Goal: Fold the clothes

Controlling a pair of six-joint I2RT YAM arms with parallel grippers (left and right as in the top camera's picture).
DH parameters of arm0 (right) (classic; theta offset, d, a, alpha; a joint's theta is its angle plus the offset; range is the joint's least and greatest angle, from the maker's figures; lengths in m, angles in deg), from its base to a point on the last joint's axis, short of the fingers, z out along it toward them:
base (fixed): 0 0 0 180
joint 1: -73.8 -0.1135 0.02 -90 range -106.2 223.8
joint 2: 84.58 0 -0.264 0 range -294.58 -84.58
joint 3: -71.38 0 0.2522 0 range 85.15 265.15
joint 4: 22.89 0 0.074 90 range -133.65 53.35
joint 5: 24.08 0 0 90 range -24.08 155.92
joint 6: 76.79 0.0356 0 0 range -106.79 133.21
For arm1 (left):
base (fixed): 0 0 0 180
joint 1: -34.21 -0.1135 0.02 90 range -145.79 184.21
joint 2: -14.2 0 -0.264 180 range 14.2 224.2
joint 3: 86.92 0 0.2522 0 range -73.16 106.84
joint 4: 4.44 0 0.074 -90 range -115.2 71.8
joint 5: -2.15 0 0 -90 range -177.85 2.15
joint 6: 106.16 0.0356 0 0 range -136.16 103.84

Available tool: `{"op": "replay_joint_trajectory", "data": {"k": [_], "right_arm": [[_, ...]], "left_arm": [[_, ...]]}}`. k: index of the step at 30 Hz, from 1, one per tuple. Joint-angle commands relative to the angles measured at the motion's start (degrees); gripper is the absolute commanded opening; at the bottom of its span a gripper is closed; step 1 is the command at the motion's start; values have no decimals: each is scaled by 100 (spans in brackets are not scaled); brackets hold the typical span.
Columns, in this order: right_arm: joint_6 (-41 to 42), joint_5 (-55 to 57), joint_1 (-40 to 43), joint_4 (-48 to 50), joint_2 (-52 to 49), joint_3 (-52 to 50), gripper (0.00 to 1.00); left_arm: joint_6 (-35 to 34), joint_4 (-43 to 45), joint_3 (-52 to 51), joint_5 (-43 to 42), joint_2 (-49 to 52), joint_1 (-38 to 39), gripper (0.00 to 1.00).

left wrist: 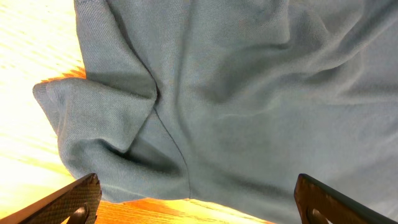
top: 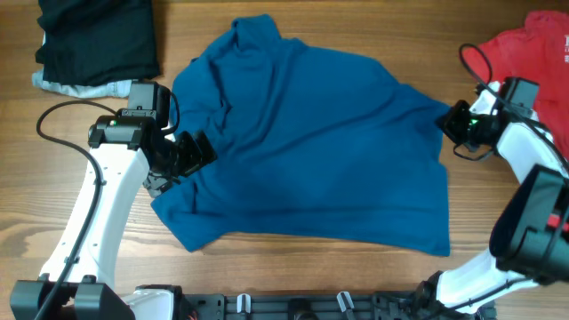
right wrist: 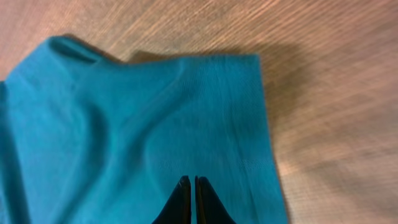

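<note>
The large deep-blue short-sleeved cloth shirt (top: 320, 151) was spread rumpled on the wooden table (top: 293, 267). The left hand (top: 194, 151) was held with fingers wide apart at the shirt's left edge. The right hand (top: 458, 123) was clamped tight at its bottom hem. With little cloth pinched, the hem could be dropped mid-fold.

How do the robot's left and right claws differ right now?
The left claw stands wide open; the right claw is shut tight. The left one hangs over a rumpled edge of the blue shirt; the right one is at a flatter corner of it. Both are over the same shirt; whether the right one pinches cloth I cannot tell.
</note>
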Motion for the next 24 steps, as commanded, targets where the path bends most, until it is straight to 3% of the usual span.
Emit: {"op": "replay_joint_trajectory", "data": {"k": [1,7,16,21,24], "right_arm": [[31,125,-57,282,-409,63,4],[308,1088,-52,503,-1021,63,4],[577,2874,-50,275,-1054,308,4],[658,3910,-50,-1005,-1054,1528,4],[1130,4085,76,-2173,-1054,2479,4]], "left_arm": [[63,-26,0,-4,39,26,100],[66,-46,0,-105,39,26,100],[70,-149,0,-101,39,26,100],[79,-219,0,-103,39,26,100],[125,-144,0,-103,39,26,100]]}}
